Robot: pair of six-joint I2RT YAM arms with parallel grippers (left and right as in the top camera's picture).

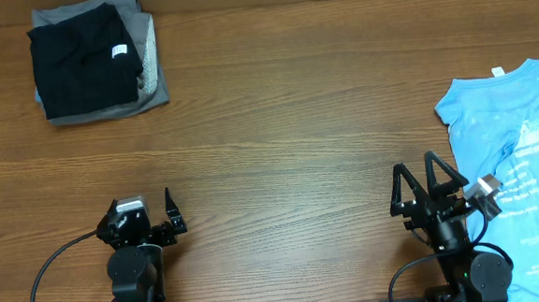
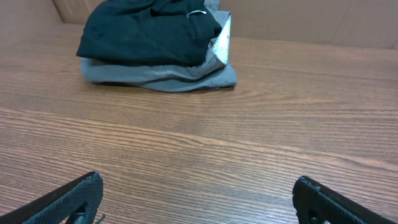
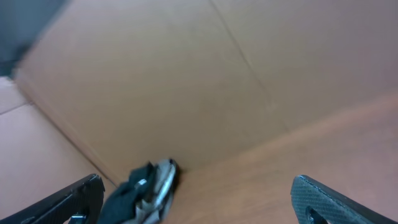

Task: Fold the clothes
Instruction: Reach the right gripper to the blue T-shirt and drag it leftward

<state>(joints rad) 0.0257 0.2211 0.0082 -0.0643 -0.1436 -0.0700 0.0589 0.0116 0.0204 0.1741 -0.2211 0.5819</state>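
Wide apart, the left fingers (image 2: 68,200) frame nothing but bare wood in my left wrist view. The left gripper (image 1: 143,204) sits low at the near edge of the table (image 1: 277,122), pointing toward the far side. On the other arm the right fingers (image 3: 329,200) are spread just as wide and hold nothing; that view is blurred and tilted upward. From overhead I see the right gripper (image 1: 414,166) also near the table's near edge, tips aimed toward the far side. It is just left of the light-blue T-shirt (image 1: 512,136) and not touching it. The wrist camera (image 1: 485,186) behind those fingers appears over the shirt's left edge.

The T-shirt lies spread and somewhat rumpled at the right end of the table, collar toward the far side and white printing facing up. Its right part runs out of the overhead picture.

Well apart from both grippers, a stack rests at the far left corner. A folded black garment (image 1: 81,58) with a small white label (image 1: 119,52) lies on a folded grey garment (image 1: 153,91), which shows along the right and near edges. My left wrist camera looks straight at this stack across open wood grain. In the right wrist view the same stack shows small and smeared at the foot of a brown cardboard wall (image 3: 186,74).
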